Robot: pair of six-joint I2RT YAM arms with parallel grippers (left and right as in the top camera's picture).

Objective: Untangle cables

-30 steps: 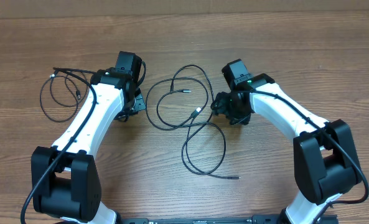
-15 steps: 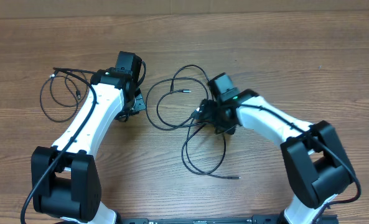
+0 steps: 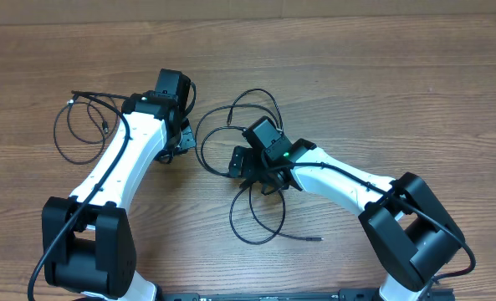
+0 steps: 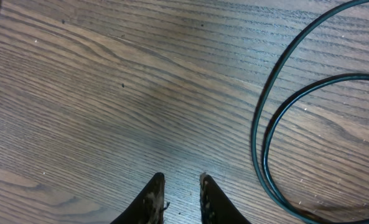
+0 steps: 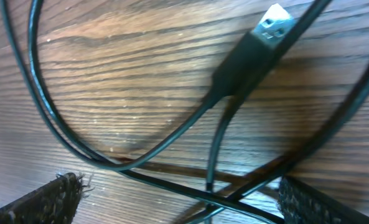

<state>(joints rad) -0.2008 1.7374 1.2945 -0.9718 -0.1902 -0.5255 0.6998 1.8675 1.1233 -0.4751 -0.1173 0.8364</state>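
The cables lie in two places in the overhead view. A tangled bunch of thin black loops (image 3: 268,237) sits mid-table, and a separate looped cable (image 3: 57,138) lies at the far left. My right gripper (image 3: 246,163) is over the middle of the bunch. In the right wrist view it is wide open (image 5: 184,190), and several crossing strands (image 5: 172,134) run between its fingers. A silver-tipped plug (image 5: 274,22) lies just ahead. My left gripper (image 3: 183,142) (image 4: 181,183) has its fingers narrowly apart and empty over bare wood, with two cable arcs (image 4: 262,143) to its right.
The wooden table (image 3: 415,92) has bare surface on the right and along the front. A loose cable end with a small plug (image 3: 319,239) lies at the front centre. Both white arms reach in from the near edge.
My right arm has swung left from beside the bunch to over its middle. The loops have shifted left with it. The left arm has not moved.
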